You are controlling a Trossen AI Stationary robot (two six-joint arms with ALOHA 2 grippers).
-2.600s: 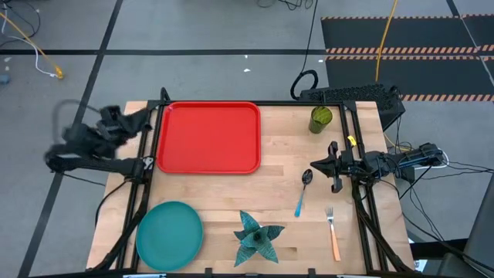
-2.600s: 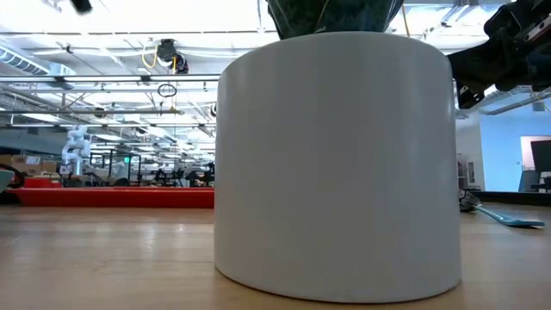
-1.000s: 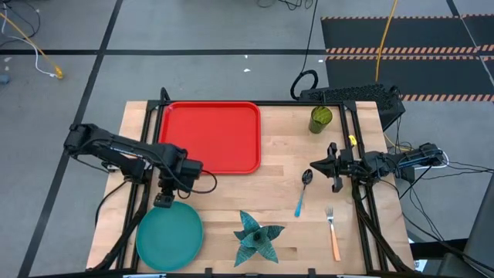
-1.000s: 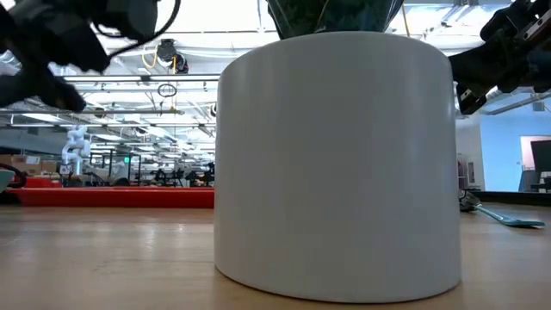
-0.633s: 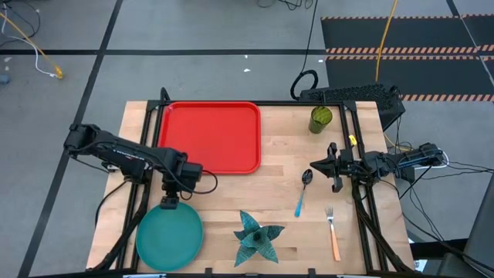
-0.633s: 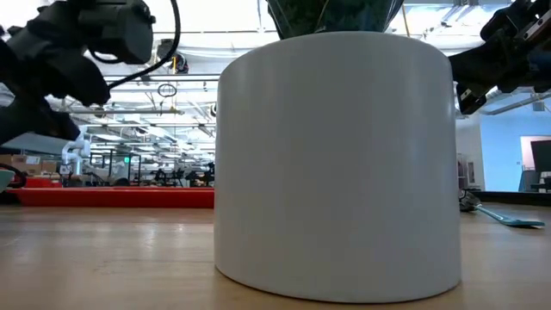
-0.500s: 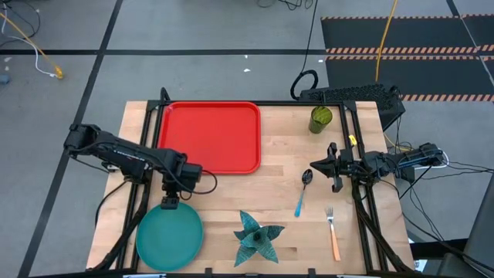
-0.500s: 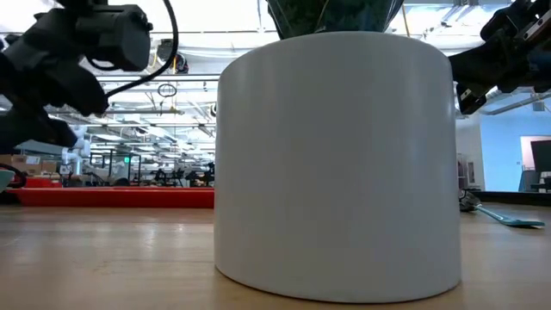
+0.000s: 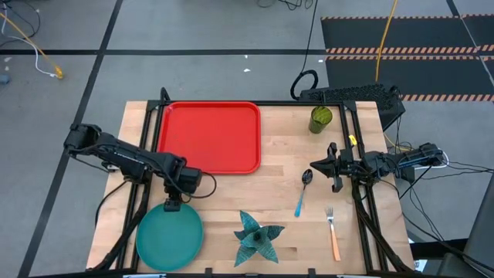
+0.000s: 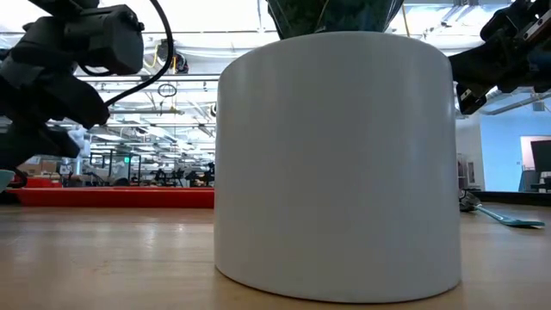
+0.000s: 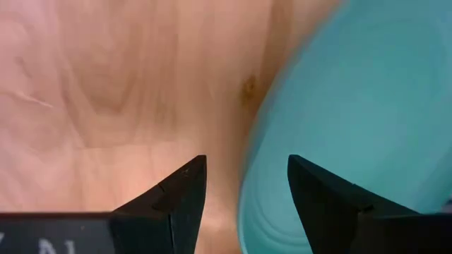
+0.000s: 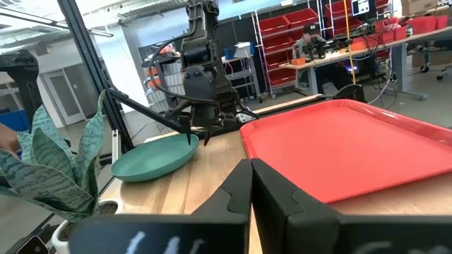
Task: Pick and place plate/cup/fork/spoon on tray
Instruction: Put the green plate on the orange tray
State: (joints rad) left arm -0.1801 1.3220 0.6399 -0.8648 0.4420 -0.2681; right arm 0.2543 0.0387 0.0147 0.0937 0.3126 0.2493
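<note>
The left gripper (image 9: 169, 205) hangs with fingers spread over the far rim of the teal plate (image 9: 169, 236), which lies at the desk's near left corner, just short of the red tray (image 9: 210, 137). A clean grasp likely calls for one finger under the rim and one above before closing. Open desk (image 9: 282, 158) separates plate and tray, leaving a clear lift path. The right gripper (image 9: 314, 166) waits pressed shut at the right, near the spoon (image 9: 302, 193).
</note>
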